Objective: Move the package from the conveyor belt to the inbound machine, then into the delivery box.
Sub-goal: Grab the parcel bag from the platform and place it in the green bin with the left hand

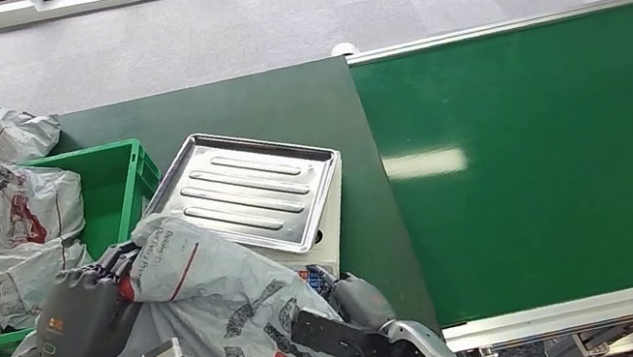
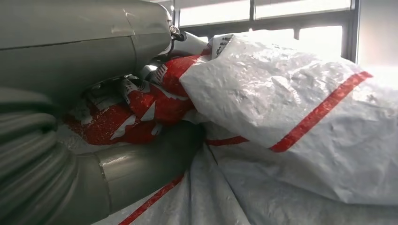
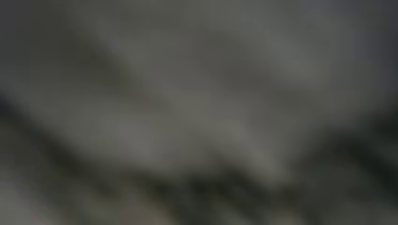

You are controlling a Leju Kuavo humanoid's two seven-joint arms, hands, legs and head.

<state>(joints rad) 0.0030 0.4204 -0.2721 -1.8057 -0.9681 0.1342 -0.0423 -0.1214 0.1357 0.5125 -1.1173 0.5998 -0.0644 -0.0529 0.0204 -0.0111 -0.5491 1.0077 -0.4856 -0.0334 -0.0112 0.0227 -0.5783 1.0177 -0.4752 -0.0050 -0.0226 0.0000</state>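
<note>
Package (image 1: 217, 304): a grey plastic mailing bag with red stripes and dark print, held up between both hands at the near edge of the table (image 1: 280, 106). Its upper corner overlaps the near edge of the metal tray (image 1: 246, 191), which sits on top of the white machine (image 1: 328, 235). Left hand (image 1: 86, 312) grasps the bag's left end; in the left wrist view the thumb (image 2: 141, 171) and the upper fingers (image 2: 84, 47) clamp a bunched red-printed fold of the bag between them. Right hand (image 1: 359, 301) lies against the bag's right side, just below the machine; its finger state cannot be told, and the right wrist view is a grey blur. Green crate (image 1: 131, 177) stands left of the tray and holds other grey bags (image 1: 24, 240), with more piled beside it. Green conveyor belt (image 1: 545, 158) runs to the right of the table.
</note>
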